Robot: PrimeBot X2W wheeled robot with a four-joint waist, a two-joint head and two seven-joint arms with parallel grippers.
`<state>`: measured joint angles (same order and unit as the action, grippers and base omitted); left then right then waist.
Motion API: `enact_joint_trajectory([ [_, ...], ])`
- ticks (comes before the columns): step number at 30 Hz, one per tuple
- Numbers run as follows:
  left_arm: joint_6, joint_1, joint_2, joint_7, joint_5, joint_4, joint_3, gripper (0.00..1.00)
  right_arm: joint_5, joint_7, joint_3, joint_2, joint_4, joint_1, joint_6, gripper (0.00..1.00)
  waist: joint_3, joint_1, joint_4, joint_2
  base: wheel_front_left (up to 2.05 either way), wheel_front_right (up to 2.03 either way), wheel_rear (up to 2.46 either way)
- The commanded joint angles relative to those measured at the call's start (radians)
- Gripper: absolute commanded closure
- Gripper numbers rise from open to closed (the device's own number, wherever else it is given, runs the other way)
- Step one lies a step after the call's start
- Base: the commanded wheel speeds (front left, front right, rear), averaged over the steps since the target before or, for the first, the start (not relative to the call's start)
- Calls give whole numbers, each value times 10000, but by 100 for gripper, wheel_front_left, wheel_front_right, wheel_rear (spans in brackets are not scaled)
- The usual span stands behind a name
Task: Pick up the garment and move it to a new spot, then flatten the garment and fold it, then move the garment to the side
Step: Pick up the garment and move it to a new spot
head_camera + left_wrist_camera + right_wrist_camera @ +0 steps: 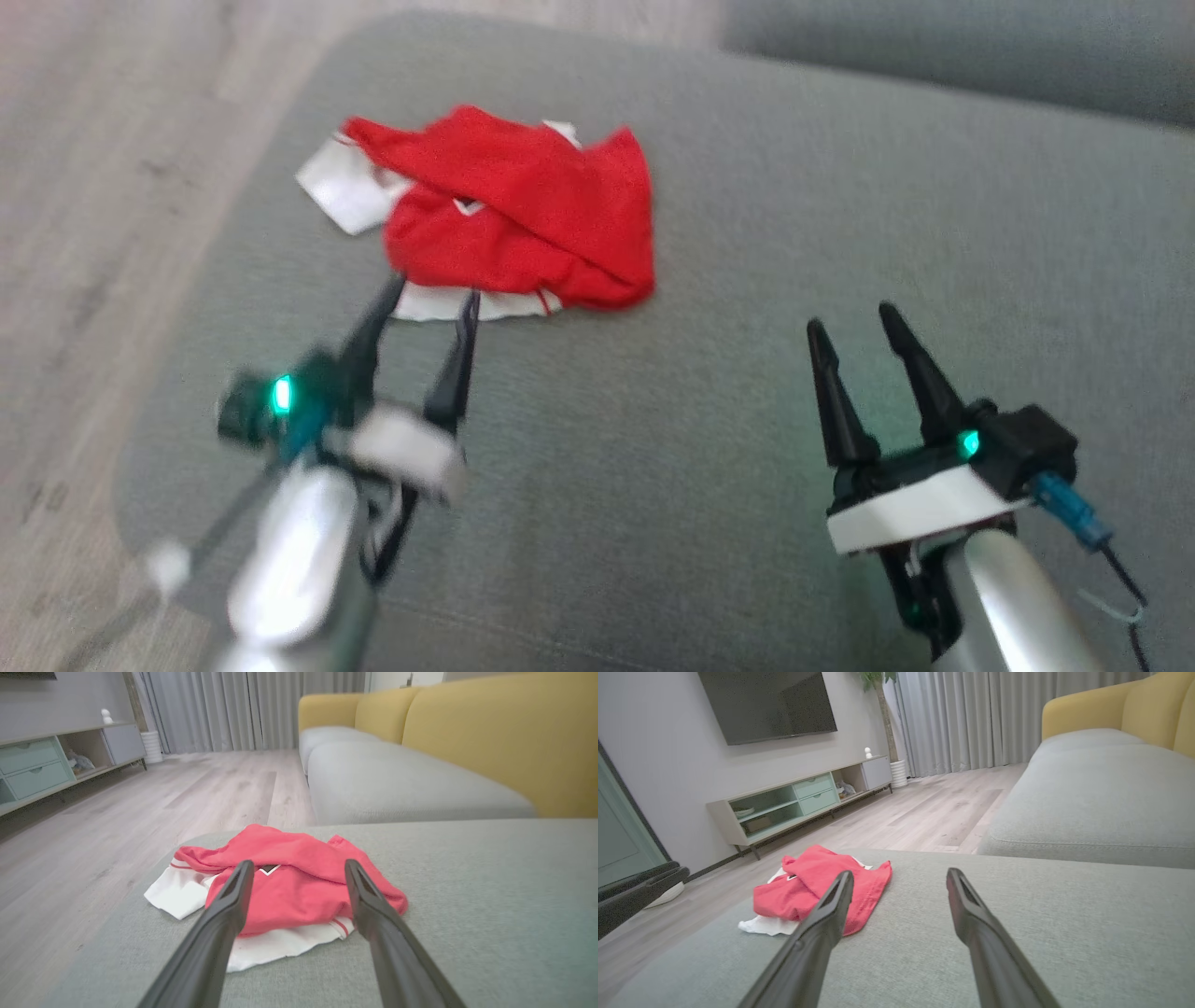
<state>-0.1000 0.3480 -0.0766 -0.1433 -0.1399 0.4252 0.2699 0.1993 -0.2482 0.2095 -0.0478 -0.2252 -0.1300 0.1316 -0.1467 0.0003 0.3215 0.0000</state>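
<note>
**Crumpled red garment lies on grey cushion, both grippers open**

A broad grey cushion [794,233] takes up most of the head view, with pale wood flooring [84,187] beyond its rounded left edge. In the left wrist view a sofa [490,732] with yellow back cushions and grey seats stands just beyond the cushion. The right wrist view shows a long low cabinet [794,802] against the wall, under a dark television [766,704].

The garment [523,205], red with white panels, lies bunched and unfolded on the cushion's far left part, near the rounded corner. A white hem shows along its near edge.

The left gripper [434,294] has its two dark fingers spread apart and holds nothing. Its tips are at the garment's near white hem, though whether they touch the cloth cannot be told. The right gripper [851,317], also spread wide and empty, is over bare cushion, well apart from the garment and to its right. A small green light glows on each wrist.
</note>
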Motion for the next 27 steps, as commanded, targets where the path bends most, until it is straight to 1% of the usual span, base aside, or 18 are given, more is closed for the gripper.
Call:
enact_joint_trajectory([
  [1, -85, 830, -308, 323, -22, 9, -166, 0, -123, -97, 174, -24, 427, -401, -9, 0, -917, -3, -702, 0, 0, 0, 0],
  [5, -266, 2669, -861, 1363, -218, 1040, 268, 0, -285, -80, -51, -24, 787, -892, -9, 0, -1729, -3, -1176, 0, 0, 0, 0],
  [9, -300, 4158, -1478, 2202, -882, 1995, 889, 0, -347, -45, 8, -24, 1112, -1316, -9, 0, -2384, -3, -1647, 0, 0, 0, 0],
  [13, -303, 5167, -2074, 2467, -1673, 2646, 1588, 0, -210, -60, -104, -24, 1240, -1623, -9, 0, -2892, -3, -2054, 0, 0, 0, 0],
  [16, -304, 5666, -2395, 2578, -2122, 3141, 2087, 0, -159, -82, -82, -24, 1227, -1720, -9, 0, -3137, -3, -2265, 0, 0, 0, 0],
  [19, -305, 5931, -2575, 2775, -2637, 3592, 2674, 0, -158, -101, -27, -24, 1170, -1735, -9, 0, -3208, -3, -2397, 0, 0, 0, 0],
  [20, -305, 6000, -2629, 2797, -2793, 3689, 2861, 7, -154, -106, -35, -24, 1143, -1736, -9, 0, -3206, -3, -2426, 0, 0, 0, 0],
  [21, -305, 6055, -2680, 2762, -2956, 3766, 3007, 51, -148, -110, -35, -24, 1113, -1741, -9, 0, -3188, -3, -2454, 0, 0, 0, 0],
  [22, -305, 6089, -2713, 2674, -3129, 3802, 3161, 100, -138, -114, -35, -24, 1081, -1748, -9, 0, -3149, -3, -2478, 0, 0, 0, 0],
  [24, -305, 6122, -2740, 2573, -3285, 3824, 3306, 100, -126, -118, -35, -24, 1051, -1750, -9, 0, -3096, -3, -2492, 0, 0, 0, 0],
  [27, -306, 6239, -2877, 1814, -3487, 3803, 3704, 100, -96, -125, -1, -24, 953, -1715, -9, 0, -2822, -3, -2512, 0, 0, 0, 0],
])
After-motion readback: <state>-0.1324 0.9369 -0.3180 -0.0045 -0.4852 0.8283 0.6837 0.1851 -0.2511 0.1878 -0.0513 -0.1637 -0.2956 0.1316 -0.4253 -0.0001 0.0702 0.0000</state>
